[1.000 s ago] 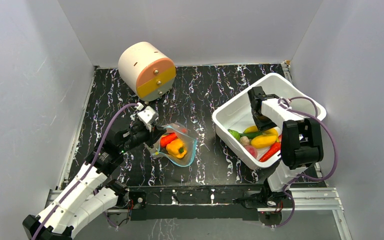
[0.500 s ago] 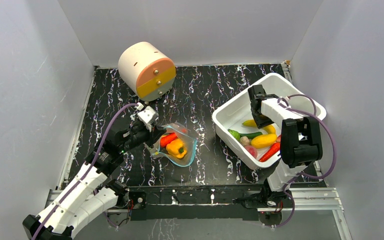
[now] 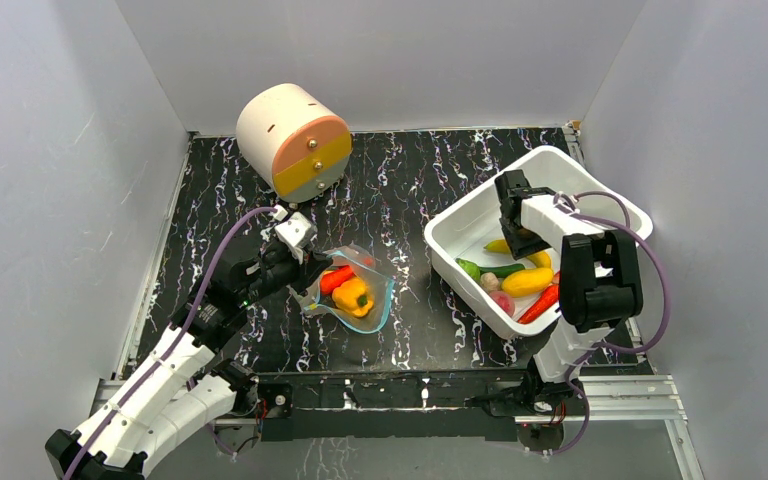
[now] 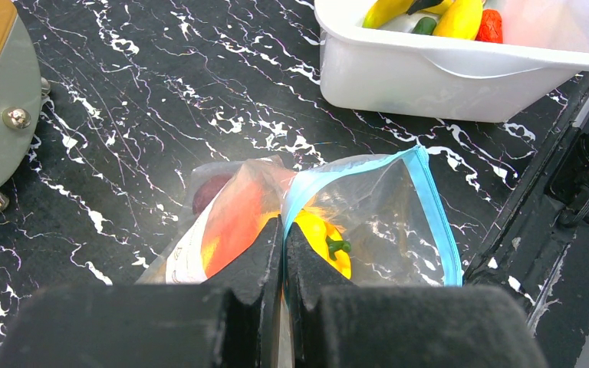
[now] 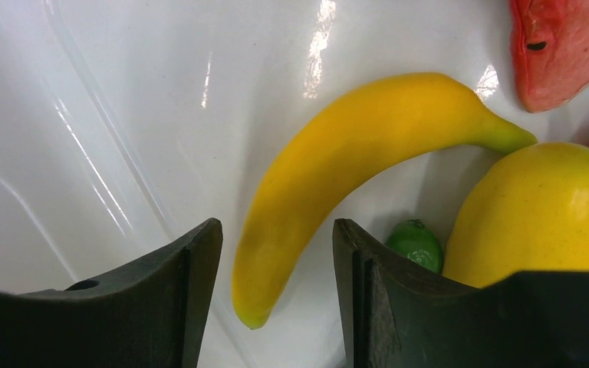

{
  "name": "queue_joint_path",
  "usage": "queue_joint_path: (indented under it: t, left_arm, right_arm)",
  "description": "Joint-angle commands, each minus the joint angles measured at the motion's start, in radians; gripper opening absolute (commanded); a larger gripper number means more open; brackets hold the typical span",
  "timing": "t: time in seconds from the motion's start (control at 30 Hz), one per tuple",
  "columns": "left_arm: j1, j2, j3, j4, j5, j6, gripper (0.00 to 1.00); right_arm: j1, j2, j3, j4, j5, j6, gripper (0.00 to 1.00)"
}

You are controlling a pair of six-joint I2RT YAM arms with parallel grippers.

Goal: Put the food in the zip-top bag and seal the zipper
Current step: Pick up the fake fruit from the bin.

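The left claw (image 4: 282,230) pinches the zip-top bag (image 4: 383,207) at its mouth. The right claw (image 5: 276,245), spread, straddles a banana (image 5: 353,146) inside the white tub (image 3: 480,215) by the table's (image 3: 410,180) right edge. The bag's label (image 4: 184,261) is unreadable.

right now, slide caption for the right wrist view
Open right gripper straddles the tip of a yellow banana lying in the white tub.

On the table (image 3: 410,180), the tub (image 4: 429,77) holds a banana (image 5: 337,146) among other food (image 3: 525,283), the bag (image 4: 383,207) with a pepper (image 3: 353,296) inside lies left of the tub, and the drum (image 3: 285,135) stands farther left, behind.
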Motion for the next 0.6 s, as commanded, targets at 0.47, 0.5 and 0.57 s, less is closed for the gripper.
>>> queue_joint_path:
  t: [0.47, 0.5, 0.57]
  left_arm:
    - [0.001, -0.015, -0.007, 0.012, -0.003, 0.011, 0.0]
    - [0.002, -0.014, -0.008, 0.012, -0.002, 0.012, 0.0]
    - [0.002, -0.011, -0.006, 0.012, -0.002, 0.011, 0.0]
  right_arm:
    - [-0.007, -0.021, 0.019, -0.003, 0.038, 0.015, 0.24]
    - [-0.007, -0.032, 0.016, -0.003, 0.045, 0.01, 0.24]
    - [-0.008, -0.058, 0.006, 0.005, 0.059, -0.005, 0.24]
